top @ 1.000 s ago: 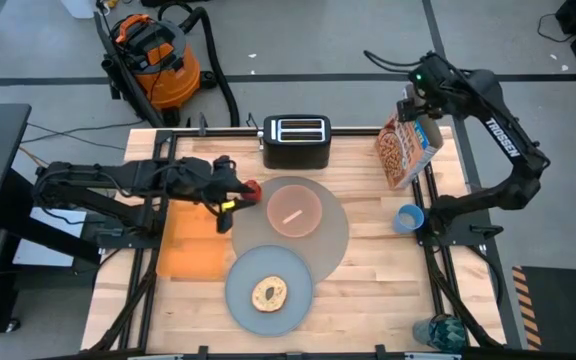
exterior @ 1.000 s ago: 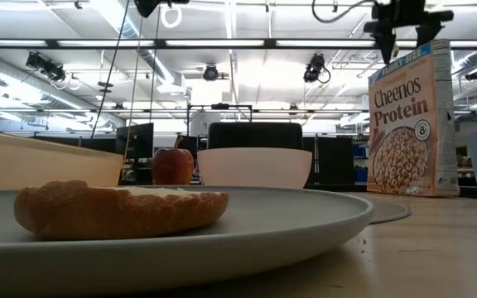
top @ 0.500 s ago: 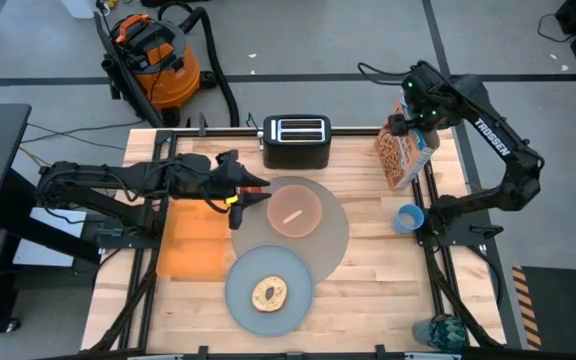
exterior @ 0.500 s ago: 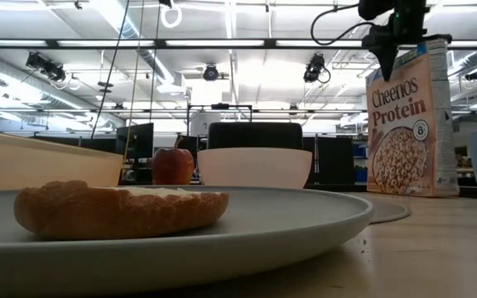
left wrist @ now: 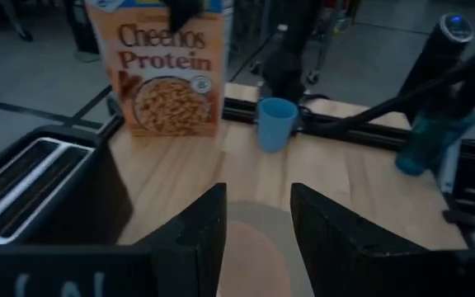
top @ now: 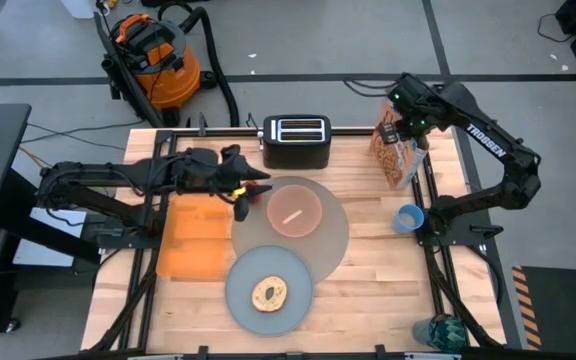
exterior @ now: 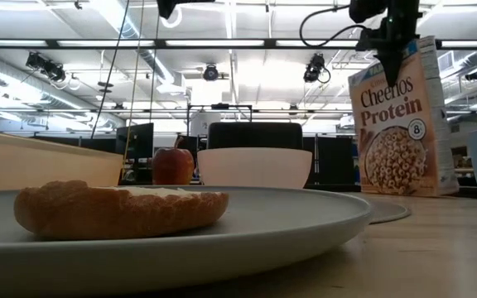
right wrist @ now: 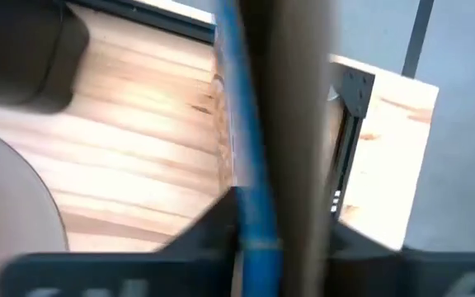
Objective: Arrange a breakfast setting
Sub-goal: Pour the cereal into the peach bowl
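The cereal box (top: 398,152) (exterior: 397,116) stands tilted at the table's far right, with my right gripper (top: 405,122) (exterior: 390,50) shut on its top. My left gripper (top: 244,190) (left wrist: 258,239) hovers open beside the pale pink bowl (top: 296,210), with nothing between its fingers. The bowl rests on the round grey placemat (top: 336,245). In the low view the red apple (exterior: 172,165) sits just left of the bowl (exterior: 255,168). The plate (top: 243,295) with the toasted bread (top: 269,294) overlaps the placemat's near edge. The blue cup (top: 408,218) stands at the right and the orange tray (top: 193,242) lies at the left. My right gripper pinches the cereal box's blue top edge (right wrist: 246,132) between its two fingers. The fingers come from above and point down. The box leans with its top toward the table's left, and its bottom edge (exterior: 408,193) is down at the table.
The black toaster (top: 295,140) stands at the far edge between the two arms. Bare wood (top: 388,290) lies at the near right. An orange vacuum (top: 153,55) sits on the floor beyond the table.
My right gripper has gone down and toward the table's left onto the cereal box's top and has shut on it. The box has tipped, its top leaning left while its bottom stays down. My left gripper has shifted slightly toward the far edge.
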Motion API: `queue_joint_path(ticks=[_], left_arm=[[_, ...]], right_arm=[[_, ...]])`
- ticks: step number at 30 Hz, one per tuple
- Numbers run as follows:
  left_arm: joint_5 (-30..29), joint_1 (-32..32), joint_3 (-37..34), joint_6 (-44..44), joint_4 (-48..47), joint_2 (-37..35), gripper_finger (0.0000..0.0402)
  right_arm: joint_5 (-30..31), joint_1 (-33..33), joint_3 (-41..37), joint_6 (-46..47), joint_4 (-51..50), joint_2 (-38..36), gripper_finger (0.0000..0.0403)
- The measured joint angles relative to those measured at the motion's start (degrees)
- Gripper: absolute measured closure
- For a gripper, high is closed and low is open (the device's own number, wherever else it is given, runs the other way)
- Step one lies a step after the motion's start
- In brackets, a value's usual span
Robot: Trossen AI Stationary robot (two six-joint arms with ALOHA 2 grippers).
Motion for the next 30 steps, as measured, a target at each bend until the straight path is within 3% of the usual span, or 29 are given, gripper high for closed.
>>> queue_joint_path(ticks=[3, 10, 16, 19, 30], left_arm=[[-0.04, 0.88, 0.07, 0.12, 1.24, 0.57, 0.0257], [0.04, 1.05, -0.04, -1.01, 0.37, 1.62, 0.0257], [-1.94, 1.66, 0.00, -0.99, 0.91, 2.27, 0.0257], [-2.27, 2.32, 0.00, -0.73, 1.70, 2.23, 0.0252], [-2.01, 2.67, 0.00, 1.28, 4.42, 2.25, 0.0142]], right_arm=[[1.75, 2.12, 0.00, -2.01, 0.07, 0.00, 0.0388], [2.18, 5.37, 4.73, -6.04, -0.91, 0.00, 0.0395], [-1.40, 9.12, 15.78, -9.07, -6.19, -0.11, 0.0395], [-6.06, 12.31, 20.98, -9.92, -5.95, -0.34, 0.0395], [-13.98, 29.35, 25.14, -5.26, -6.03, -0.37, 0.0395]])
